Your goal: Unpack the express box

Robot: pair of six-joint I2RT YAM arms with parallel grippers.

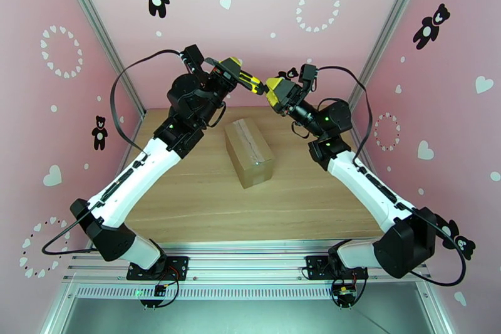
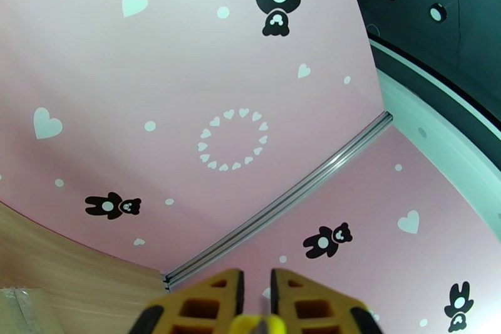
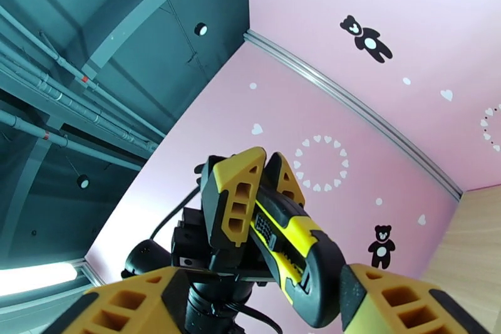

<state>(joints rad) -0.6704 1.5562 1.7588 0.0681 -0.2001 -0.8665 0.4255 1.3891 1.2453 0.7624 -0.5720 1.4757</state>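
The express box (image 1: pixel 249 153), a small brown carton with clear tape along its top seam, lies shut on the wooden table (image 1: pixel 188 203) between the two arms. Both grippers are raised above its far end. My left gripper (image 1: pixel 235 72) is shut on a yellow and black utility knife (image 1: pixel 252 83), which points toward my right gripper (image 1: pixel 273 92). In the right wrist view the knife (image 3: pixel 294 247) sticks out of the left gripper (image 3: pixel 263 194), its free end between my right gripper's (image 3: pixel 263 288) spread fingers (image 3: pixel 407 304). The left wrist view has the left fingers (image 2: pixel 206 304) nearly together.
Pink walls with bear and heart stickers close in the table on three sides, with metal corner posts (image 1: pixel 100 34). A metal rail (image 1: pixel 250 266) carries both arm bases at the near edge. A corner of the box (image 2: pixel 19 310) appears low in the left wrist view.
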